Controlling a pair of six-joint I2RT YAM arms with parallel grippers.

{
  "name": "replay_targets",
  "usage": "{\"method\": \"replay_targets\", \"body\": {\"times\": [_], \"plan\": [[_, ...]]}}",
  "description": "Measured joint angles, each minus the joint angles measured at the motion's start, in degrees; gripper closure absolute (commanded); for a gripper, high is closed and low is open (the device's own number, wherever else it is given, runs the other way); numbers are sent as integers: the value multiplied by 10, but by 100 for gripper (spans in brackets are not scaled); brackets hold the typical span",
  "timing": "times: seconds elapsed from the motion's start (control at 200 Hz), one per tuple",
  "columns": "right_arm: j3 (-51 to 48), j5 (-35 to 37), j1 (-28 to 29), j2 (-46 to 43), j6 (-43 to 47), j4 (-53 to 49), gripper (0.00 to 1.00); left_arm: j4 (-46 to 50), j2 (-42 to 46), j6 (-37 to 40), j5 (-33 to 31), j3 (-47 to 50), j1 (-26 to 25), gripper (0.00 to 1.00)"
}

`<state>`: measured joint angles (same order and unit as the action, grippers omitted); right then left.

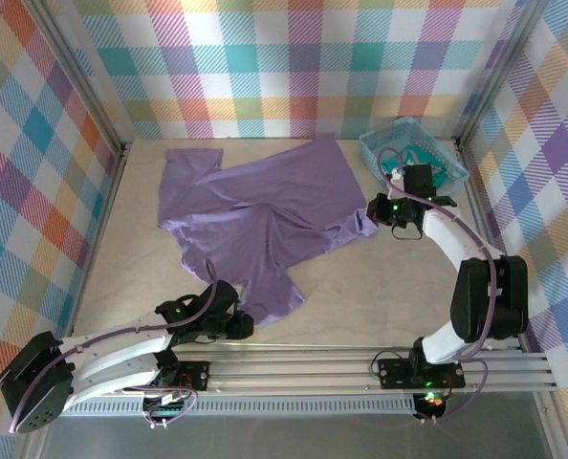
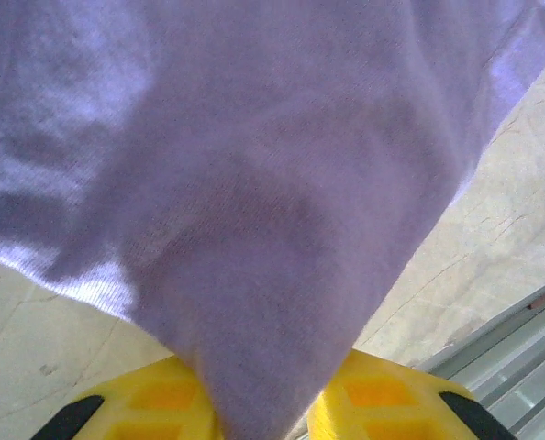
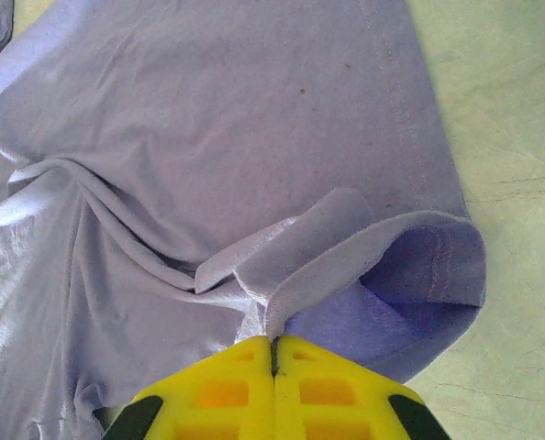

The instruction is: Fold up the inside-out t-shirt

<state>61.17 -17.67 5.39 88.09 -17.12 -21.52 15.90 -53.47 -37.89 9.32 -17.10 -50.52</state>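
Observation:
The inside-out t-shirt (image 1: 255,215) is a lavender-purple garment spread crumpled across the middle of the table. My left gripper (image 1: 244,325) is at its near corner. In the left wrist view, a bunch of the t-shirt (image 2: 254,183) runs down between the yellow fingers (image 2: 135,403) of my left gripper (image 2: 268,412), which are still part open. My right gripper (image 1: 372,212) is at the shirt's right edge. Seen from the right wrist, my right gripper (image 3: 274,353) is shut on a curled, stitched hem of the t-shirt (image 3: 208,110).
A small teal basket (image 1: 368,151) stands at the back right, just behind the right gripper, with teal and white cloth inside. Plaid walls close in the table on three sides. A metal rail (image 1: 360,368) runs along the near edge.

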Motion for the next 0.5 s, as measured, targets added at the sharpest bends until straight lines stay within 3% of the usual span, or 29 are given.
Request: {"method": "replay_targets", "body": {"times": [0.13, 0.3, 0.395, 0.5], "plan": [[0, 0, 0, 0, 0, 0, 100, -8, -6, 0, 0, 0, 0, 75], [0, -2, 0, 0, 0, 0, 100, -5, -4, 2, -1, 0, 0, 89], [0, -2, 0, -1, 0, -2, 100, 32, 21, 2, -7, -9, 0, 100], [-5, -4, 0, -16, 0, -5, 100, 99, 87, 4, -26, -49, -1, 100]]}}
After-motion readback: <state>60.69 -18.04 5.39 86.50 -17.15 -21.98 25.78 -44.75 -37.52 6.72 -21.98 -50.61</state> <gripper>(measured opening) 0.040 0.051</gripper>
